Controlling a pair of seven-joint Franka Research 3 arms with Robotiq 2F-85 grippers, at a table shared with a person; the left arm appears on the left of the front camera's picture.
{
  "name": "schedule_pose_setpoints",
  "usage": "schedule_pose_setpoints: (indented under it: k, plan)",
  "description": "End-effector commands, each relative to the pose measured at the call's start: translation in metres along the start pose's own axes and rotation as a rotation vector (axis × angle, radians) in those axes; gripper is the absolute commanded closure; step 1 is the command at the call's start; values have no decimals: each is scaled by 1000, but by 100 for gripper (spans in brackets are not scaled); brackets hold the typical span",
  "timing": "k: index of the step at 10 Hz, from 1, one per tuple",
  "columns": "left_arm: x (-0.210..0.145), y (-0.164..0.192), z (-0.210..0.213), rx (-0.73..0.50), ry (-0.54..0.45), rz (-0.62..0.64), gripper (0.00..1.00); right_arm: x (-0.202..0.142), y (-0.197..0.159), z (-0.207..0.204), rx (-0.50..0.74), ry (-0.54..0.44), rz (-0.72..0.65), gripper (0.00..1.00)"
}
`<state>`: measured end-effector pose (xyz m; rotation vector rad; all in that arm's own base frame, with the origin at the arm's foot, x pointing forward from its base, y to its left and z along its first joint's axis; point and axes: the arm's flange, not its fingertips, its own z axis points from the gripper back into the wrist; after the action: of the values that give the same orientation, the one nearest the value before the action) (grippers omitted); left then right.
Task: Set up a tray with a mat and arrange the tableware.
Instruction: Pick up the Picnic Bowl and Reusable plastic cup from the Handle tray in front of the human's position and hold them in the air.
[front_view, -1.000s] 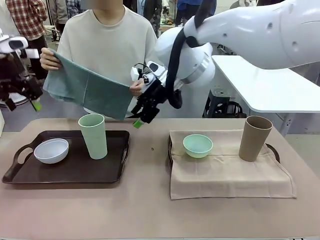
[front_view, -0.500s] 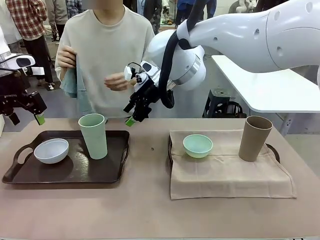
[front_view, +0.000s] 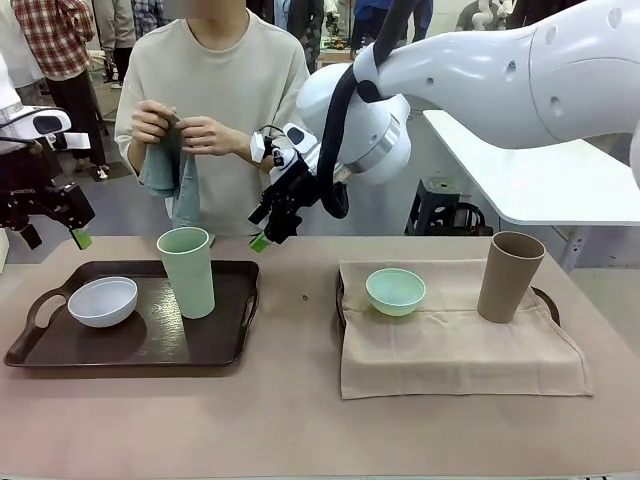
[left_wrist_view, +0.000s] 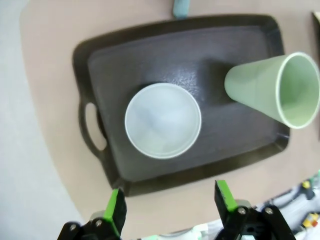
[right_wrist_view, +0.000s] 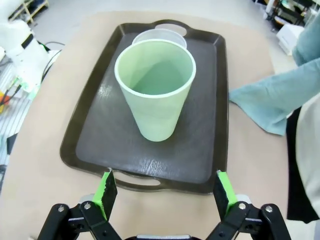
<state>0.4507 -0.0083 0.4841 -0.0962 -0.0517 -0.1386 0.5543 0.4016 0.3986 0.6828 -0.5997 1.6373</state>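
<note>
A dark tray (front_view: 225, 340) on the left holds a white bowl (front_view: 102, 301) and a pale green cup (front_view: 187, 272), both standing on bare tray. On the right, a beige mat (front_view: 450, 345) covers a second tray and carries a mint bowl (front_view: 395, 291) and a brown cup (front_view: 510, 277). The person bunches a teal cloth (front_view: 170, 172) in both hands behind the left tray. My left gripper (front_view: 55, 238) hangs open above the tray's left end, over the white bowl (left_wrist_view: 162, 120). My right gripper (front_view: 268, 232) is open in the air to the right of the green cup (right_wrist_view: 156, 90).
A tray handle (front_view: 545, 295) pokes out from under the beige mat. The table's front strip (front_view: 300, 430) is bare. The teal cloth (right_wrist_view: 272, 102) hangs past the tray's far edge. A white side table (front_view: 540, 170) stands at the back right.
The person has gathered the spread teal cloth into a bunch held at chest height. My right gripper has shifted slightly left; my left gripper has come in and lowered a little.
</note>
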Motion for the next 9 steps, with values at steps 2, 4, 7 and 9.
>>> schedule_pose_setpoints:
  k: [2,4,7,9]
  plan:
    - [-6,15,-26,45,-92,-82,7,-21,1,-29,18,-111,-63,0]
    - [-8,21,-47,53,-136,-121,7,-29,8,-44,48,-181,-50,0]
    - [-6,31,-76,14,-124,-136,7,-27,11,-64,53,-243,-38,0]
    - [0,27,-87,-9,-125,-149,7,-25,1,-87,65,-253,-61,0]
